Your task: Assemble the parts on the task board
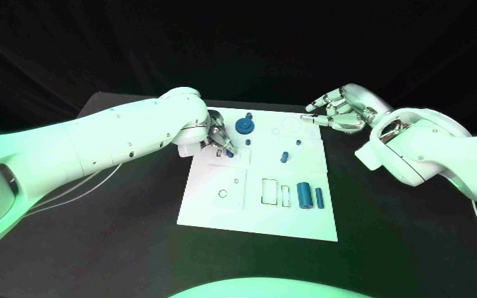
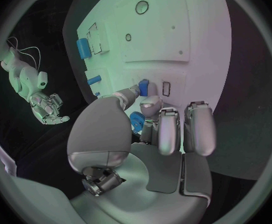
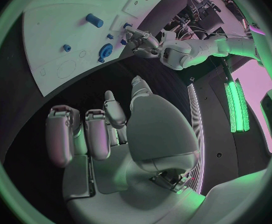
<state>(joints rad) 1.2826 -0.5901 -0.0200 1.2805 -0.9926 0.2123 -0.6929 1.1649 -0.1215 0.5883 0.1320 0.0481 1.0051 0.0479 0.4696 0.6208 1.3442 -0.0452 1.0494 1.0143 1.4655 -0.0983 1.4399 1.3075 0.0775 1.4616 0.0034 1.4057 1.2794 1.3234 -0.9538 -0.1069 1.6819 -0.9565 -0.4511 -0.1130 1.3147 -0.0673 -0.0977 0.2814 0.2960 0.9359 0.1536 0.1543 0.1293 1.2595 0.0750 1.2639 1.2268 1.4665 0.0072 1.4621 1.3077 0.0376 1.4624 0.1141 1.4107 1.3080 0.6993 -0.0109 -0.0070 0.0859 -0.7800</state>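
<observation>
The left hand (image 1: 214, 136) is over the left upper part of the task board (image 1: 214, 208), which lies in the middle of the black bench (image 1: 129, 236). In the left wrist view its fingers (image 2: 149, 107) are bent down, and the thumb and one finger pinch a small blue part (image 2: 143, 88) just above the white surface, so this hand is grasping that part. Just beside the hand, a round blue gear-like part (image 1: 245, 127) stands near the upper edge of the board. More to the right, two small blue parts (image 1: 285, 156) lie near the middle of the board, and another tiny one (image 1: 296, 142) is a little above them. In the lower right part of the board, a thick blue cylinder (image 1: 304, 196) and a thinner blue cylinder (image 1: 320, 198) lie side by side, near the outlined slots. The right hand (image 1: 336, 113) hovers at the upper right corner of the board, its fingers loosely curved and apart, holding nothing.
</observation>
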